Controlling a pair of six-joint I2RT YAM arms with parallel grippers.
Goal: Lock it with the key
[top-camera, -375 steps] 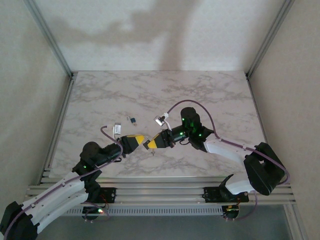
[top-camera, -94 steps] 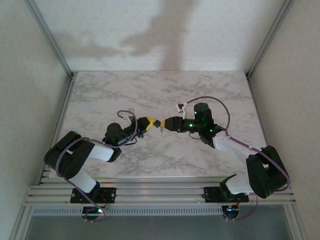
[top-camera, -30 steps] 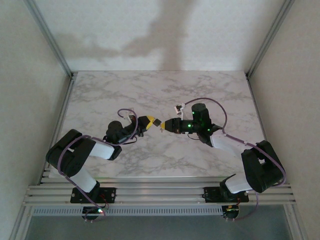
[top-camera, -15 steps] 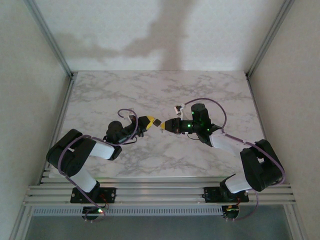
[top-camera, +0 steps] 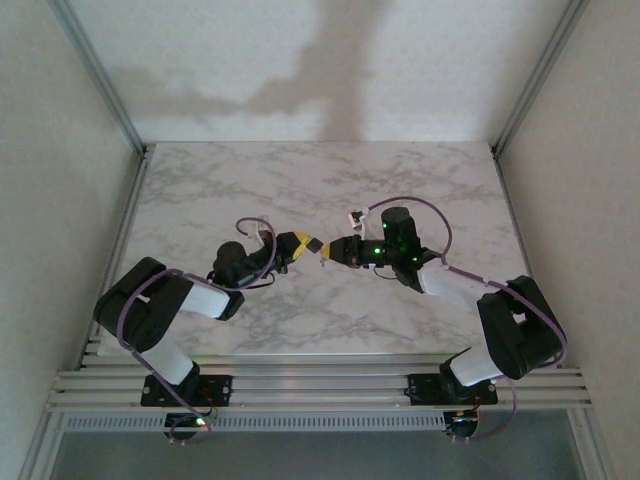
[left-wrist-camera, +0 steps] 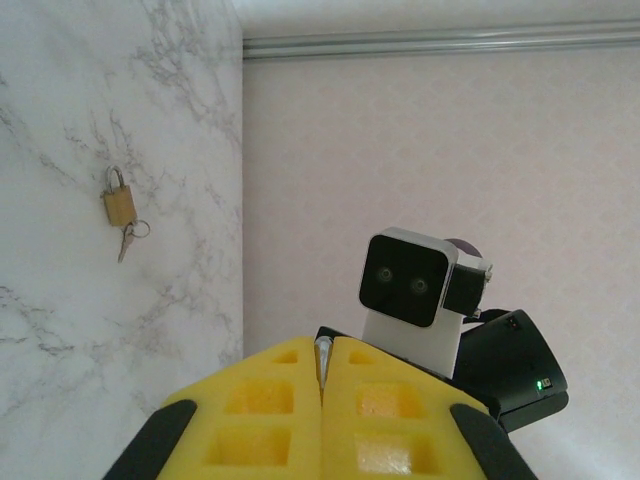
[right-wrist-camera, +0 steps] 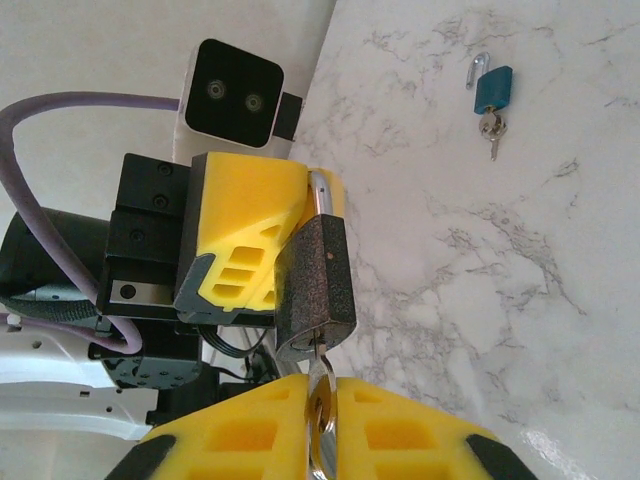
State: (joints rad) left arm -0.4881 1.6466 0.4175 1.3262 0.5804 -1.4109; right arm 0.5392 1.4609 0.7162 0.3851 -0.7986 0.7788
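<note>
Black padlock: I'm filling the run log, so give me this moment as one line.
left gripper: shut on black padlock, by its shackle | right gripper: shut on key | key: in padlock keyhole

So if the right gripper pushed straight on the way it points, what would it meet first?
The black padlock, directly ahead of the right gripper: the key in its jaws sits in the keyhole. The left gripper holds that padlock from the far side.

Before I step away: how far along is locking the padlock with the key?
Done: the left gripper holds the black padlock by its shackle, and the key is inserted in it. In hand: the right gripper pinches the key. Remaining: turning it; whether the shackle is latched is hidden.
</note>
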